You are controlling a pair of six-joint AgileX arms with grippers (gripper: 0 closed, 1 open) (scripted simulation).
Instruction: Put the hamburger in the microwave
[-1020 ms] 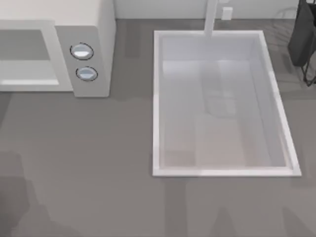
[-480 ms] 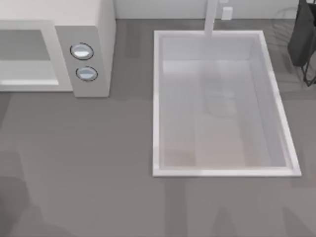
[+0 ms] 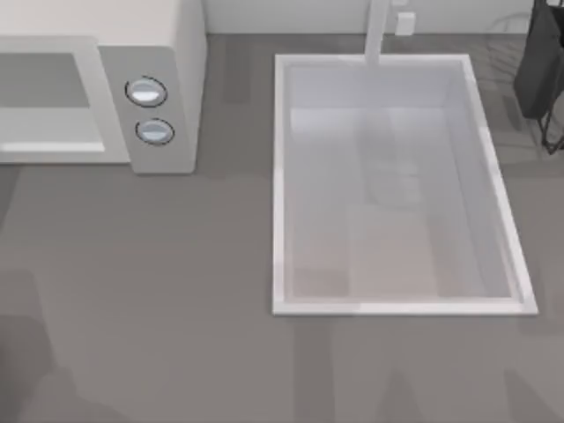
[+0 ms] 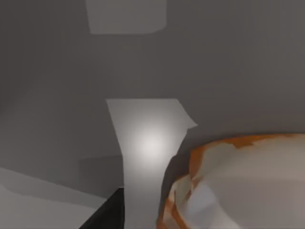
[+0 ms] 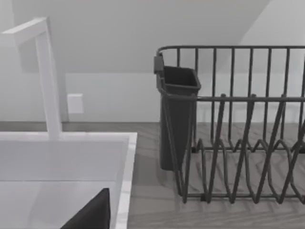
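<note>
The white microwave (image 3: 181, 53) stands at the table's back left, with its grey windowed front (image 3: 48, 101) and two round knobs (image 3: 146, 92) facing forward. In the left wrist view a rounded lump (image 4: 238, 186) with an orange-brown edge and a pale top lies close to the camera. I cannot tell whether it is the hamburger. A dark part of my left gripper (image 4: 102, 217) shows beside a pale upright shape (image 4: 147, 152). A dark part of my right gripper (image 5: 90, 212) hangs over the sink's corner.
A white sink basin (image 3: 282, 176) with a tap (image 3: 377, 31) takes up the middle and right of the table. A dark dish rack (image 5: 238, 143) with a cutlery cup (image 5: 176, 114) stands at the back right. Grey tabletop (image 3: 150, 291) lies in front of the microwave.
The soft shadows on the table's front left have shifted slightly. Microwave, sink and rack have not moved.
</note>
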